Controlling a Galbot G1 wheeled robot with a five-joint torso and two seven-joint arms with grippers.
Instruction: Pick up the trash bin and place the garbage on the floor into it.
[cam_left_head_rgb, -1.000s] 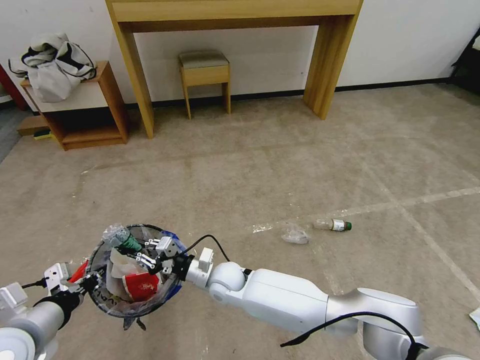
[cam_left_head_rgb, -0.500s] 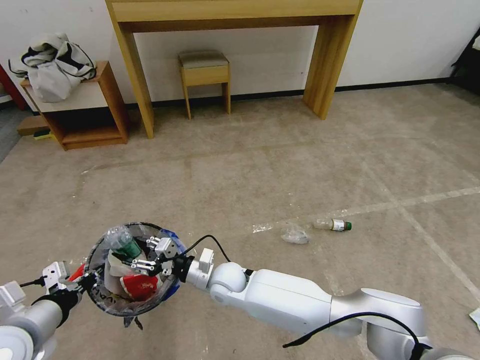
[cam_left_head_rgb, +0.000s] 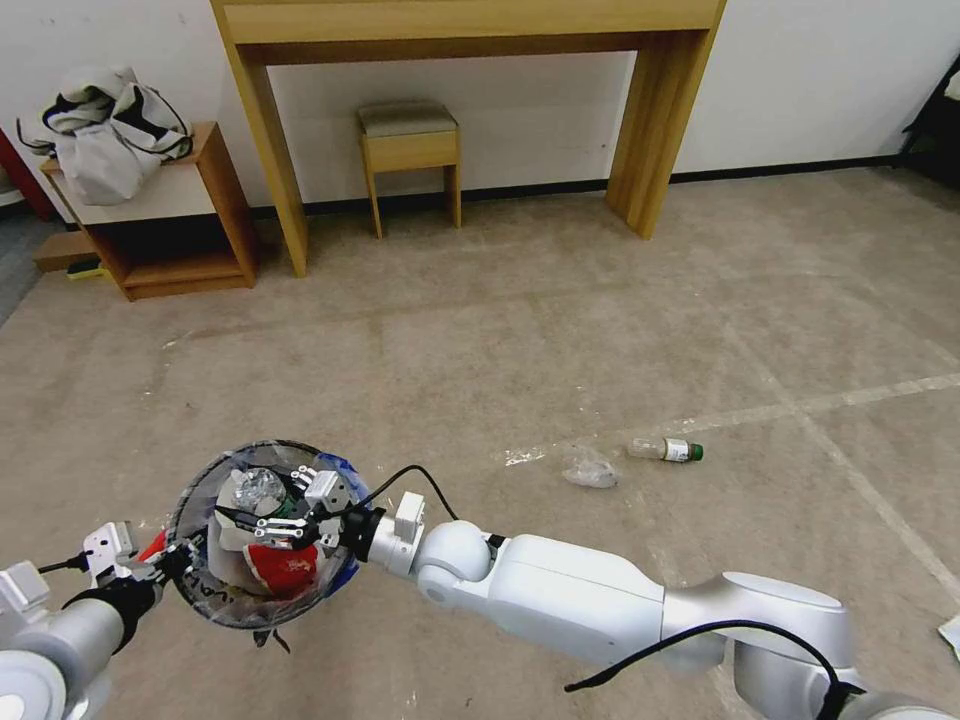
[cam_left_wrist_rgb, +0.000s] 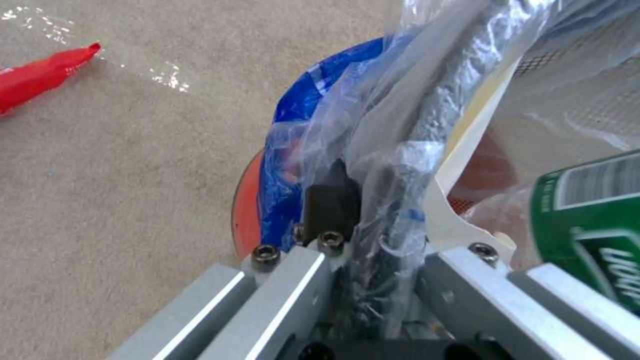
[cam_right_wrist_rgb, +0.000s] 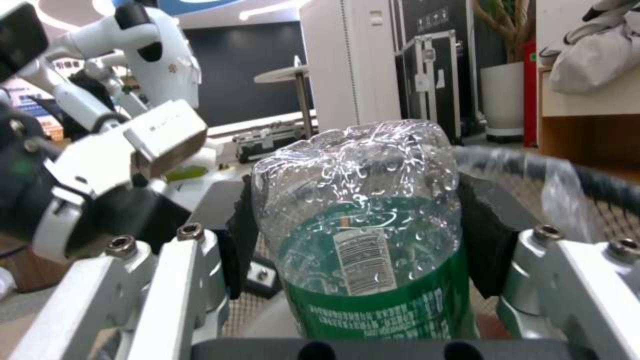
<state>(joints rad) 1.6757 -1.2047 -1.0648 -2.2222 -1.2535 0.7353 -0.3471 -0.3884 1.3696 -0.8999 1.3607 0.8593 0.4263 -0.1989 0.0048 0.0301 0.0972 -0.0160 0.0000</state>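
My right hand (cam_left_head_rgb: 268, 518) is inside the mouth of the round black-rimmed mesh trash bin (cam_left_head_rgb: 200, 590), which is lined with a crinkly clear bag printed in blue. In the right wrist view, its black pads (cam_right_wrist_rgb: 485, 240) stand on either side of a crumpled clear plastic bottle with a green label (cam_right_wrist_rgb: 363, 240), opened and letting go of it. The fingers are part open, spread about as wide as the bottle body. The bottle sits base-up between them, over the red and white litter already in the bin.

My left hand (cam_left_wrist_rgb: 373, 260) is clamped on the bin's rim at the near left side. In the left wrist view the liner and rim edge pass between its closed fingers. The bin is held off the floor in front of me, low and to my left.

Label text: the green band carries white lettering and a small white printed panel; neither can be read.

On the floor to my right, a small clear bottle with a green cap (cam_left_head_rgb: 666, 450) lies on its side, and a crumpled clear wrapper (cam_left_head_rgb: 590, 468) lies just beside it. A red wrapper (cam_left_wrist_rgb: 40, 77) lies on the floor near the bin.
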